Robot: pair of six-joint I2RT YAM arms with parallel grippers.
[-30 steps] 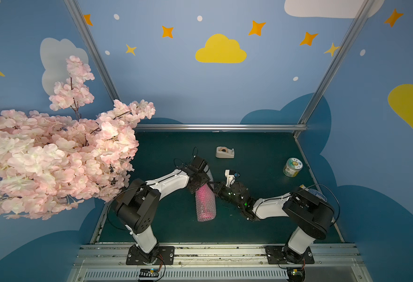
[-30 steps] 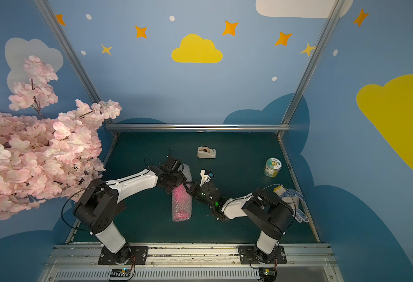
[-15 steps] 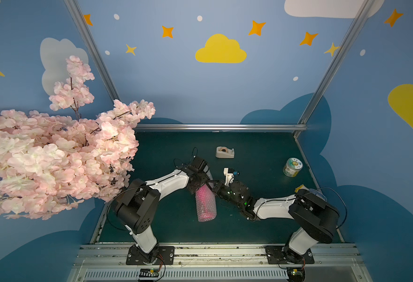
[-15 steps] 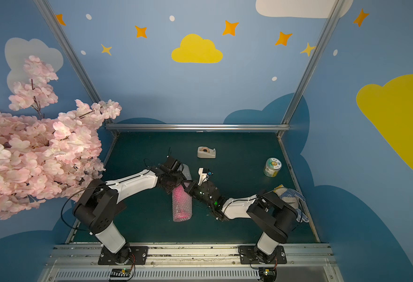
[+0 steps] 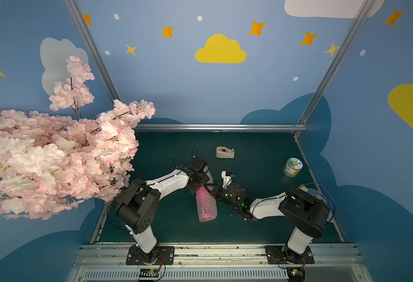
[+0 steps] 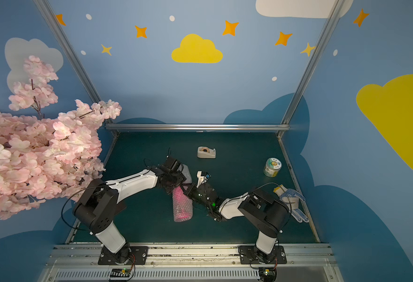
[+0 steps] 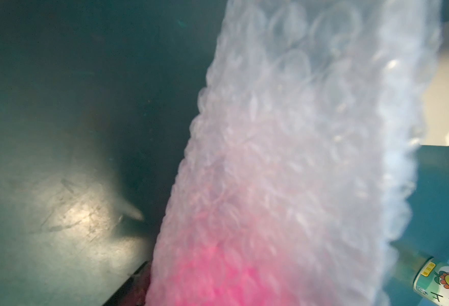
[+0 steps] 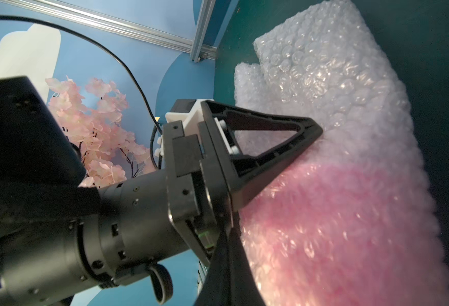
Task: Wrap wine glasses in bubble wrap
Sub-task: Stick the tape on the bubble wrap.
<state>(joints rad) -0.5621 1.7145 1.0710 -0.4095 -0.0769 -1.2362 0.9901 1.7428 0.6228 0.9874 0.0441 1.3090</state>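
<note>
Both my grippers were at the far half of the bundle. The pink goblet (image 5: 203, 198) lay on its side mid-table (image 5: 261, 158), rolled inside the bubble wrap (image 5: 206, 211), whose clear end pointed far.

My left gripper (image 5: 205, 184) was clamped across the bubble wrap, jaws wide. Only the right wrist view showed its black finger (image 8: 271, 148) denting the film where pink gave way to clear.

My right gripper (image 5: 214, 190) had its jaws together, its tip over the top of the bundle; whether it touched, I could not tell.

The left wrist view gave little but blurred wrap, with the tin (image 7: 443, 280) beyond it. A top view alone showed a dotted glove (image 6: 293, 202) at the right edge. The tape dispenser (image 5: 225, 152) stood far back.
</note>
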